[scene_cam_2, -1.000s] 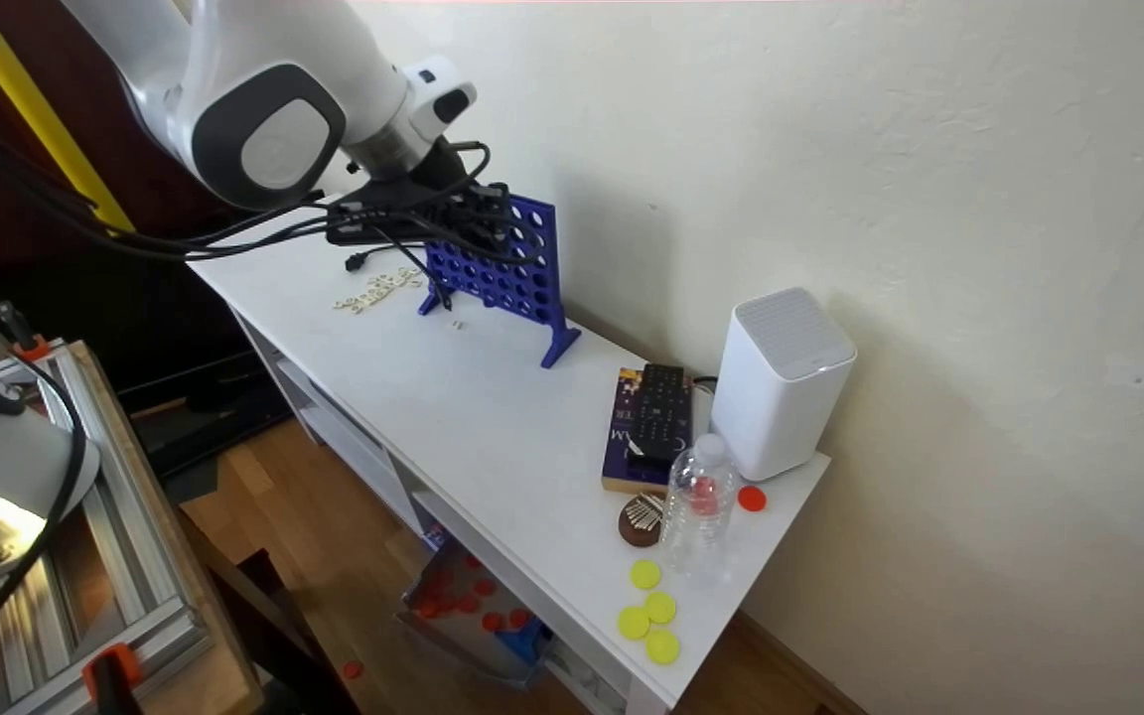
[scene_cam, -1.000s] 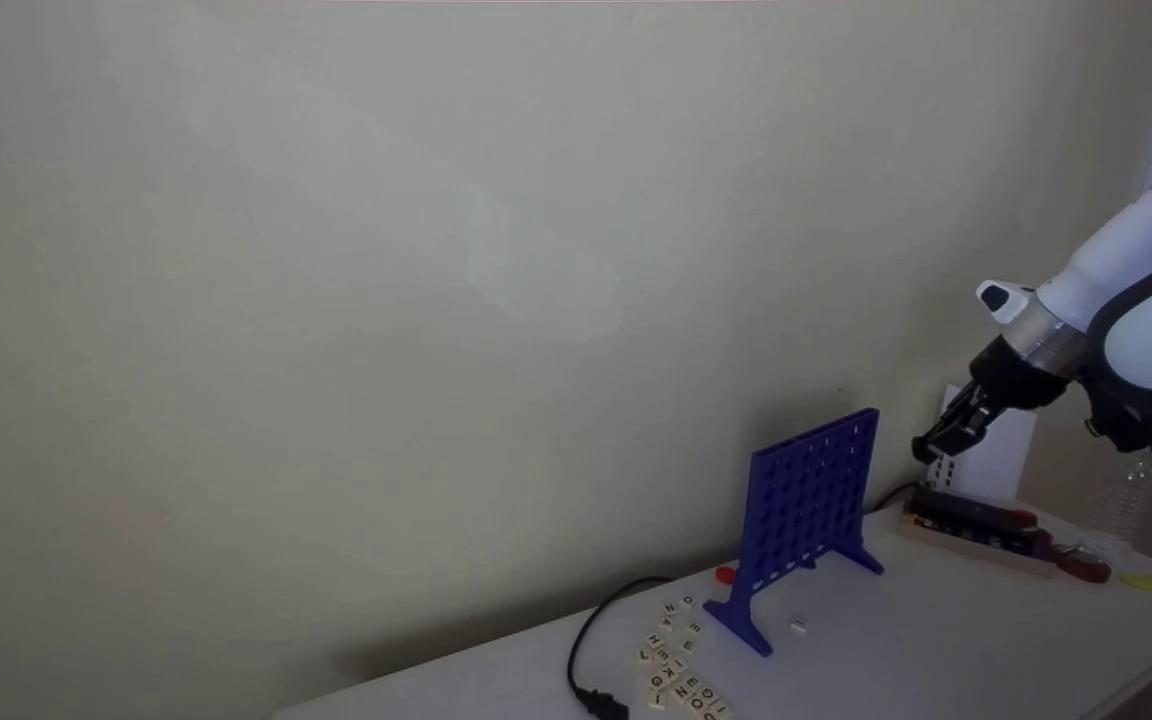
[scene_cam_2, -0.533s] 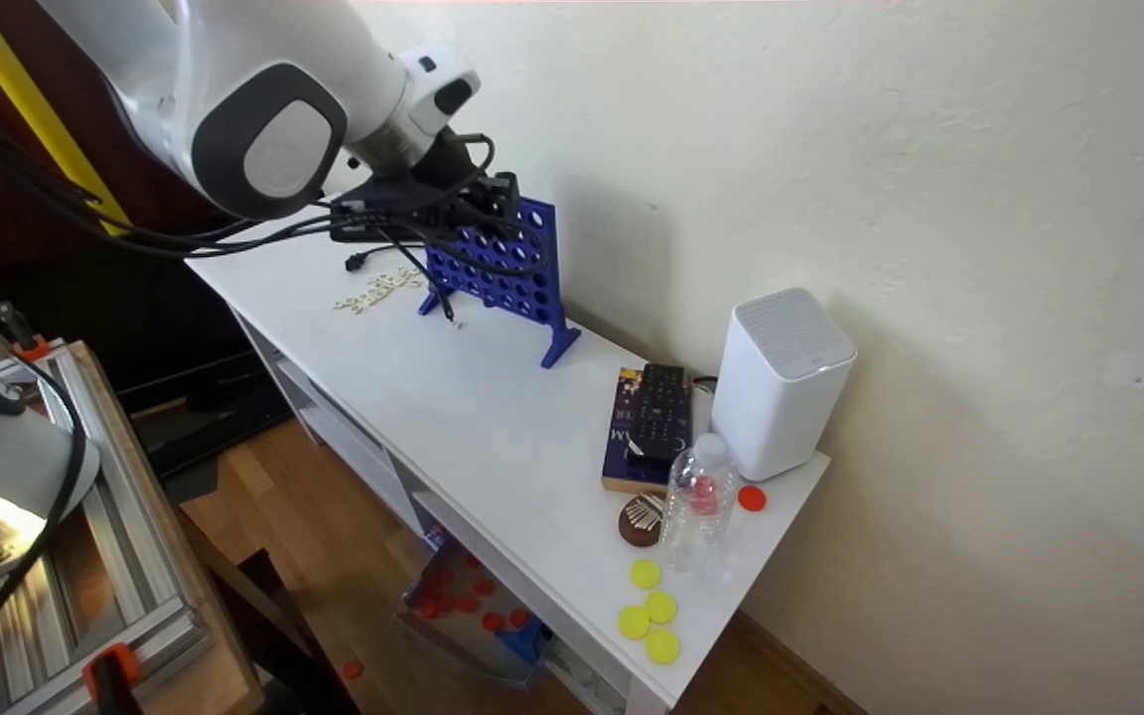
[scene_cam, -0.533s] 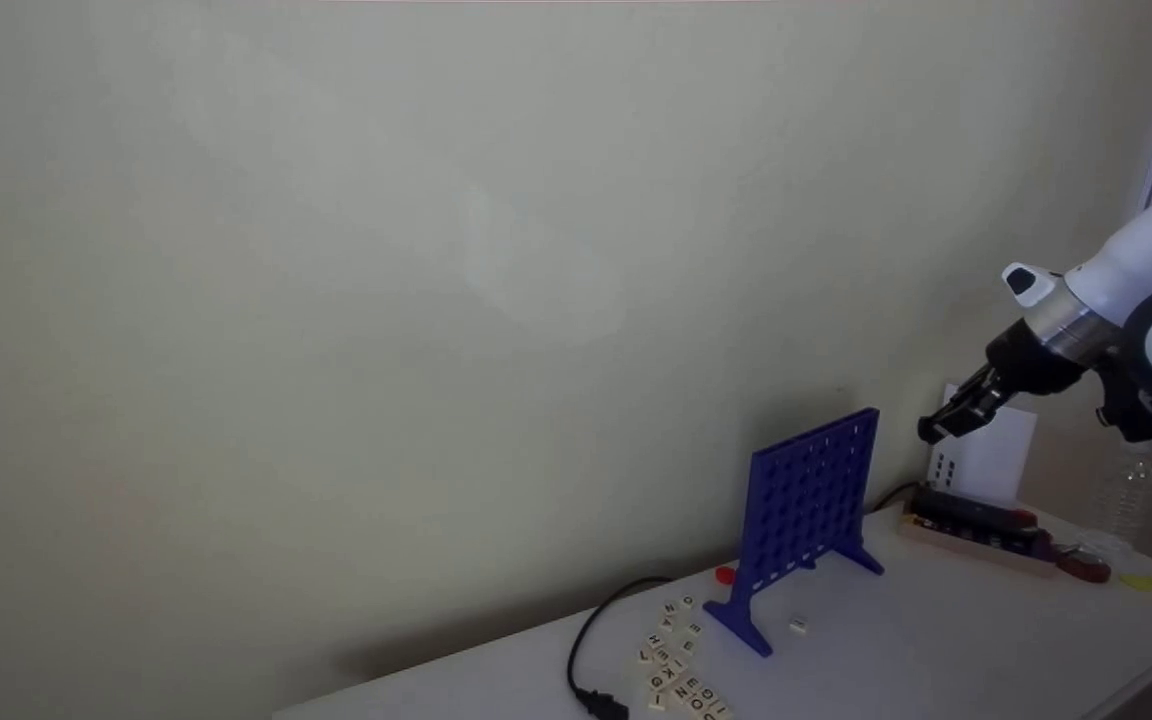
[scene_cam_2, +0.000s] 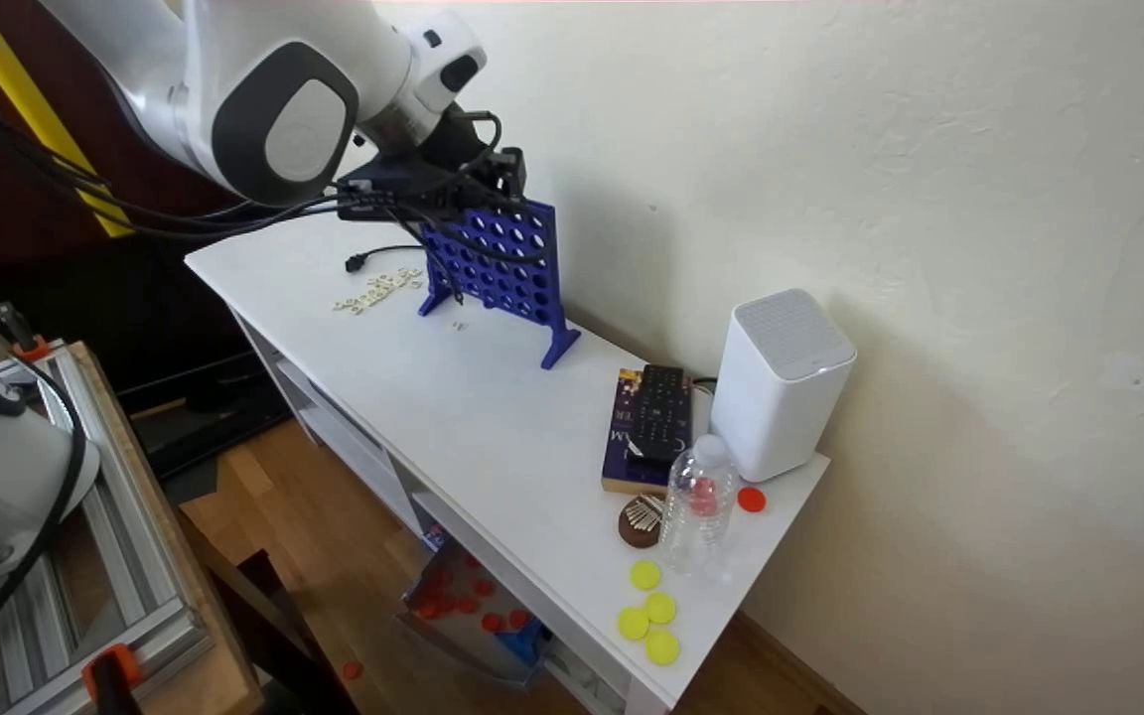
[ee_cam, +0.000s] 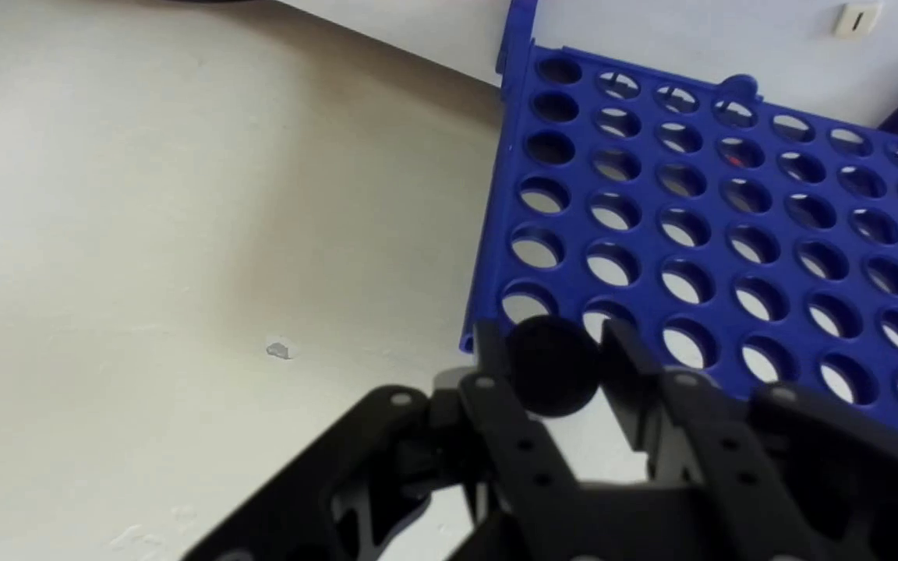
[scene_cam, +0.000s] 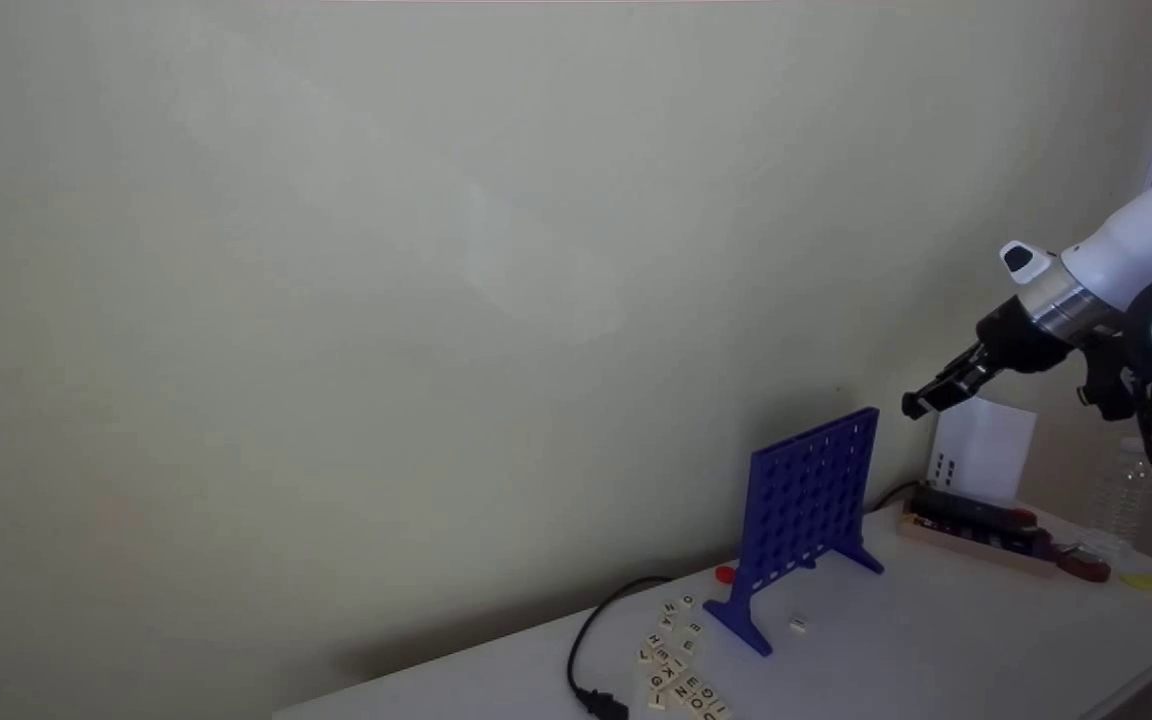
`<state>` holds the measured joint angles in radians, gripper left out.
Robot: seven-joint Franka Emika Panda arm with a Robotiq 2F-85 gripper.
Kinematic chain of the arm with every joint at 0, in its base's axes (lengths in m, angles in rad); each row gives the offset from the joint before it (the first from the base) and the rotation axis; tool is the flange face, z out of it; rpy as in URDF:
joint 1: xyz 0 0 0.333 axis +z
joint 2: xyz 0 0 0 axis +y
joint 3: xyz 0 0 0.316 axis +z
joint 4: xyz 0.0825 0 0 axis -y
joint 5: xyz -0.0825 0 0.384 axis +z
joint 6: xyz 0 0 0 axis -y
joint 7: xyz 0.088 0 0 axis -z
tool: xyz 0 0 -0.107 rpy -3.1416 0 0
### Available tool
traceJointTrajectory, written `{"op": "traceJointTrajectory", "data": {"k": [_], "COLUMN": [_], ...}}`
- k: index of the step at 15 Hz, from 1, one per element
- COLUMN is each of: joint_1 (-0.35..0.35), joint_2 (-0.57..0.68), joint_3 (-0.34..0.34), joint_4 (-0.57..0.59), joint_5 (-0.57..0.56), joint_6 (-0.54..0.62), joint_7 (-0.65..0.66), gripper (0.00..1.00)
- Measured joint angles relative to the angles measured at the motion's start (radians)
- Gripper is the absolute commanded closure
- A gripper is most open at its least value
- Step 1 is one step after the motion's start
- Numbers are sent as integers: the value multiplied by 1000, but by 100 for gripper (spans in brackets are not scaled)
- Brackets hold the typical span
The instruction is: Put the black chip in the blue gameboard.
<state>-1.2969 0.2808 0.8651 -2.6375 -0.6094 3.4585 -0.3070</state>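
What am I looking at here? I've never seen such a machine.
The big white machine is a robot arm, and its gripper works like finger and thumb. Two views come from cameras standing apart from the arm; the third, from one mounted on it, looks past the gripper. Pinched there is the black chip, not yet in the gameboard. The gameboard, blue and full of round holes, stands upright on the table, with letter tiles near it. Farther along, a remote lies on a book near a white box, a bottle and yellow chips.
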Motion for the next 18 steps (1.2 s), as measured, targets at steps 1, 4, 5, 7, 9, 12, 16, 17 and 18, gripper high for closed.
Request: {"op": "traceJointTrajectory", "data": {"k": [1, 4, 5, 7, 9, 12, 16, 17, 18], "joint_1": [-23, -97, -104, -101, -100, -100, -98, -96, -92], "joint_2": [8, 38, 43, 43, 43, 43, 45, 49, 54], "joint_3": [23, 97, 104, 100, 100, 100, 101, 101, 101], "joint_4": [8, 39, 44, 44, 44, 44, 44, 44, 45], "joint_5": [-9, -32, -33, -33, -33, -33, -32, -32, -32], "joint_6": [-6, -65, -71, -71, -71, -71, -71, -71, -71], "joint_7": [7, 24, 24, 24, 24, 24, 24, 24, 24], "gripper": [90, 65, 65, 65, 65, 90, 90, 90, 90]}}
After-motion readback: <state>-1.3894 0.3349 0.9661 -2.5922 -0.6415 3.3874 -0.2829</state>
